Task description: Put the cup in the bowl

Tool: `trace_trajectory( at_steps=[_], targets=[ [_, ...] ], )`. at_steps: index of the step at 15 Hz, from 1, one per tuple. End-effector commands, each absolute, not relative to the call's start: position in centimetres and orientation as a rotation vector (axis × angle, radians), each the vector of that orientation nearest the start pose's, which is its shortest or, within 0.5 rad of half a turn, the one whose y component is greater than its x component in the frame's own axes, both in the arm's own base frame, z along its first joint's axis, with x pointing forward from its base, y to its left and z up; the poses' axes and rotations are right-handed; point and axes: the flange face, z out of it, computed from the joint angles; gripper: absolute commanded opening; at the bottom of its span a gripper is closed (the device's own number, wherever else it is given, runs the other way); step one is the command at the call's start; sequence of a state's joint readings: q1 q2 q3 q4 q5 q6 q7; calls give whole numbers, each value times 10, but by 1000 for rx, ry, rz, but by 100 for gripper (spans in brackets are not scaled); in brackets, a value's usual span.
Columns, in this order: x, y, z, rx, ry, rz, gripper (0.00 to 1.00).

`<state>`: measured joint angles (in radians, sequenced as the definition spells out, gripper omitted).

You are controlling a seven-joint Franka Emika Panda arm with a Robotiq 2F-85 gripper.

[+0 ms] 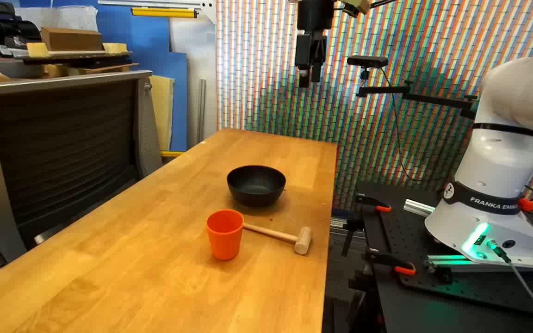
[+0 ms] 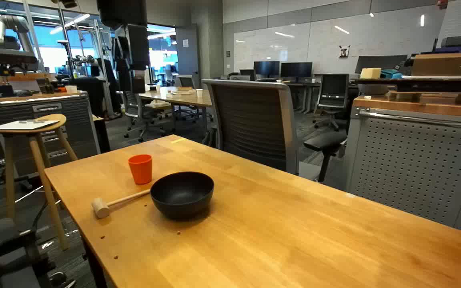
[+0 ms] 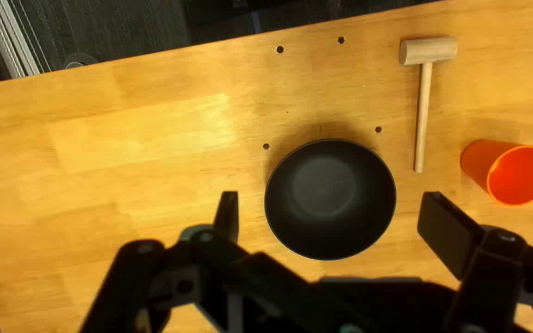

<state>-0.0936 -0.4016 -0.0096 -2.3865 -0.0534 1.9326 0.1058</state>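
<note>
A multicoloured striped wall point(image 1: 266, 51) rises past the end of the wooden table point(image 1: 155, 259) in an exterior view; I also get, in an exterior view, a whiteboard point(image 2: 270, 48) across the room and a dark-backed chair point(image 2: 250, 124) along one long side of the table. My white robot arm point(image 1: 502, 162) stands by the opposite side, a green light glowing low on it.

The cup point(image 1: 225, 237), orange-red and upright, stands on the table, and both exterior views show me that it is outside the bowl point(image 1: 256, 186): near it, but apart. The bowl, black and shallow, sits level on the wood, and through the wrist view I look down onto its round floor. A small wooden mallet point(image 3: 424, 101) lies flat; the end of its handle reaches between bowl and cup, apart from both, and its head is toward the table edge nearest the arm. A few small dark holes point(image 3: 280, 49) dot the wood near the bowl and that edge.

My end effector point(image 3: 331, 212) hangs high above the table, well apart from everything on it. In the wrist view I find its fingers point(image 3: 447, 235) spread wide, with the bowl showing between them from well below.
</note>
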Motion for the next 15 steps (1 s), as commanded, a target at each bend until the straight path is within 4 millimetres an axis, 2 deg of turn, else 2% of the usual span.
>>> trace_trajectory(
  at_steps=[1, 4, 5, 7, 11, 15],
  targets=[
    [417, -47, 467, -3172, 299, 80, 100],
    [419, -47, 471, -3173, 299, 66, 100],
    [424, -44, 466, -3187, 320, 47, 100],
    [440, -20, 448, -3172, 301, 17, 100],
    [472, 60, 403, -3150, 120, -34, 100],
    [489, 140, 347, -3129, -106, 21, 100]
  ],
)
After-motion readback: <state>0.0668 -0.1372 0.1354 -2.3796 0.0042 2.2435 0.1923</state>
